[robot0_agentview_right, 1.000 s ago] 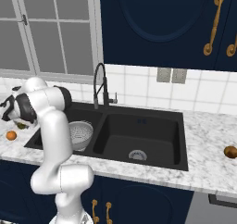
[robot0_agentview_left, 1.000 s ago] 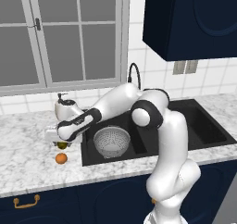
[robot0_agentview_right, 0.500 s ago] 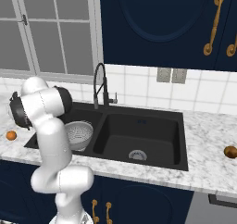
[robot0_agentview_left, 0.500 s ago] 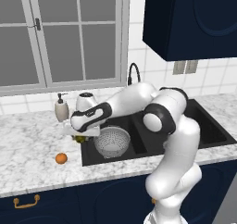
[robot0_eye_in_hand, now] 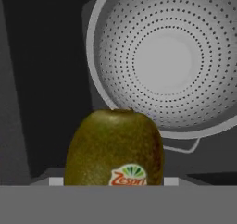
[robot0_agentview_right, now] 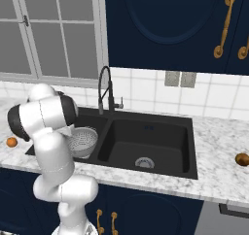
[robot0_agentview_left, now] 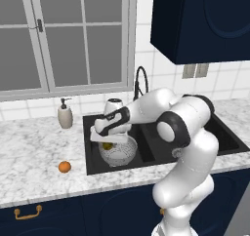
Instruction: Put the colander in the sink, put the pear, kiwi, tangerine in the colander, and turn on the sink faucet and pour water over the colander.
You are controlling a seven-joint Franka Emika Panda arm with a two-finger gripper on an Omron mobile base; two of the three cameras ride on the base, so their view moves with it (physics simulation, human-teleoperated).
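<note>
Tool (robot0_agentview_left: 106,143) with labelled kiwi (robot0_eye_in_hand: 114,149) over colander (robot0_eye_in_hand: 169,61); tangerine (robot0_agentview_left: 64,167) on counter (robot0_agentview_left: 34,157).

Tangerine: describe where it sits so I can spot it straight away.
Start at the black sink under the window. Move left past the colander onto the marble counter. The tangerine lies there alone near the front edge, small, round, bright orange, unlike the cream soap dispenser by the wall.
</note>
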